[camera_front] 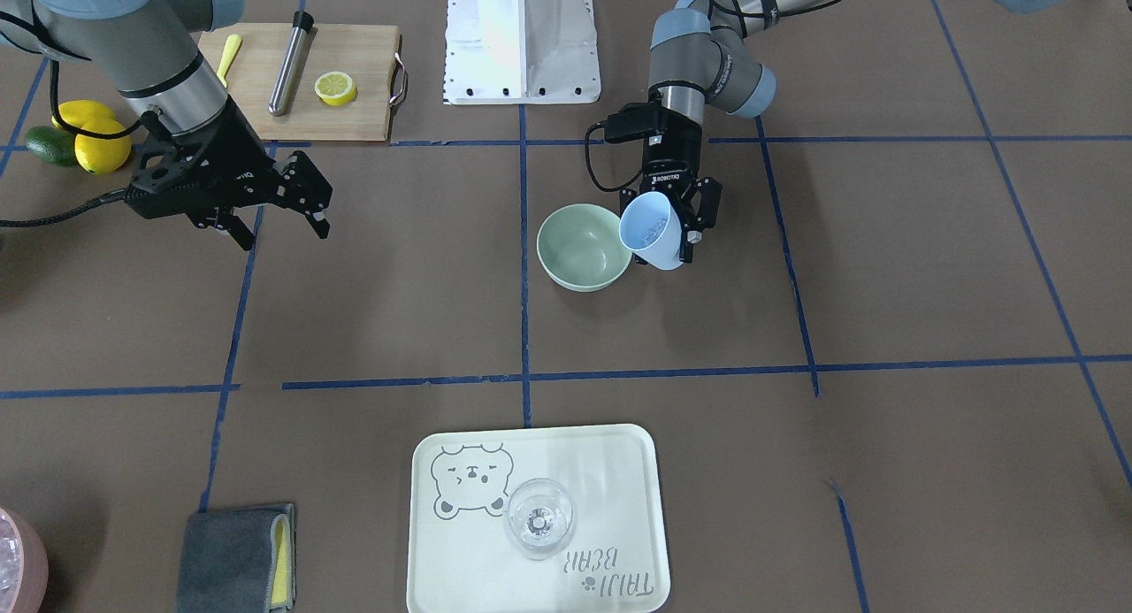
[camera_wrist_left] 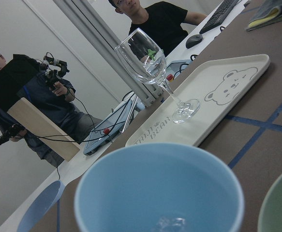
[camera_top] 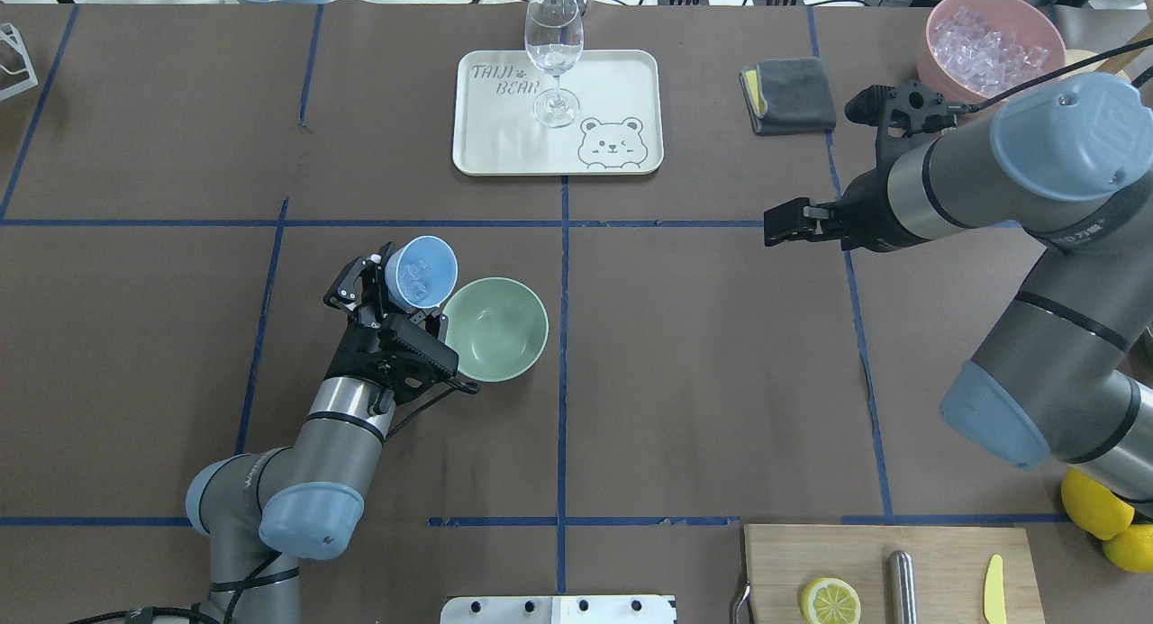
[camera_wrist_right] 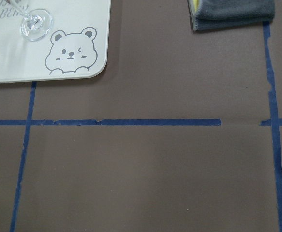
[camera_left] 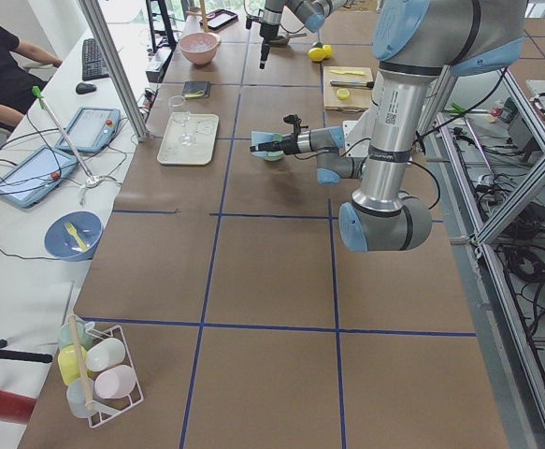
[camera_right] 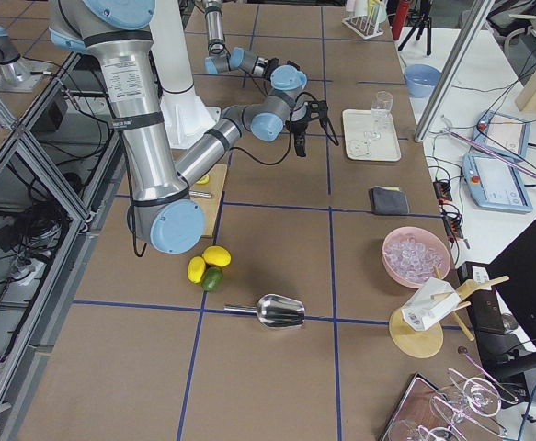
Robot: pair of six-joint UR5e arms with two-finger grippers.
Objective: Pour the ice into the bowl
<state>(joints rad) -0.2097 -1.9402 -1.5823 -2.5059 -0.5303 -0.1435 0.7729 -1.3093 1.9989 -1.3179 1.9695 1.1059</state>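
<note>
My left gripper (camera_top: 401, 291) is shut on a light blue cup (camera_top: 421, 271), held tilted just left of the bowl. Small clear ice cubes (camera_top: 413, 280) lie inside the cup, and they also show in the left wrist view (camera_wrist_left: 167, 224). The pale mint-green bowl (camera_top: 495, 329) stands on the table beside the cup and looks empty. In the front view the cup (camera_front: 650, 231) overlaps the bowl's (camera_front: 584, 246) rim. My right gripper (camera_front: 281, 228) is open and empty, hovering far from the bowl; it also shows in the overhead view (camera_top: 776, 226).
A cream tray (camera_top: 621, 84) holds a wine glass (camera_top: 553, 43). A grey cloth (camera_top: 791, 94) and a pink tub of ice (camera_top: 986, 43) sit at the far right. A cutting board (camera_front: 354, 118) carries a lemon half (camera_front: 336, 88), a metal rod and a yellow knife. Lemons (camera_front: 102, 144) lie beside it.
</note>
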